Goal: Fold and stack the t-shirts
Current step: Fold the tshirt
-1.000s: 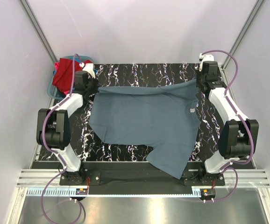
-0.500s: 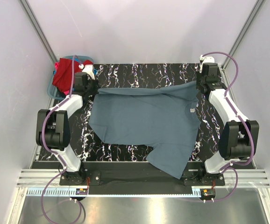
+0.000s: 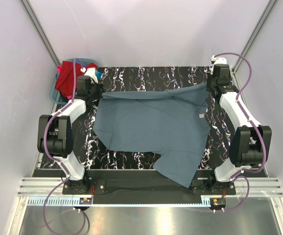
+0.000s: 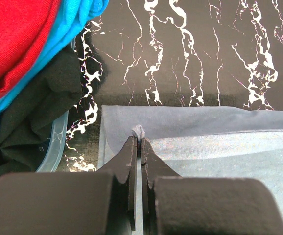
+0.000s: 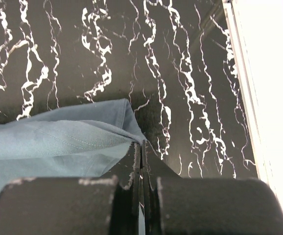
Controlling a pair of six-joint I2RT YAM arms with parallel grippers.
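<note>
Nothing is folded yet: the grey-blue t-shirt (image 3: 151,127) lies spread across the table (image 3: 146,76), its far corners pinched by the left gripper (image 4: 137,143) and right gripper (image 5: 140,147) (both clamped tight), while other shirts (image 3: 67,77) wait in the basket (image 3: 52,93).

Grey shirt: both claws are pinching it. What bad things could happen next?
1. The left gripper pinches only a tiny nub of the shirt at its tips, so a tug might pull it free.
2. The right gripper holds just the edge near a corner, so that side could slip too.
3. Part of the shirt reaches past the near edge of the table and may drag the fold crooked.
</note>
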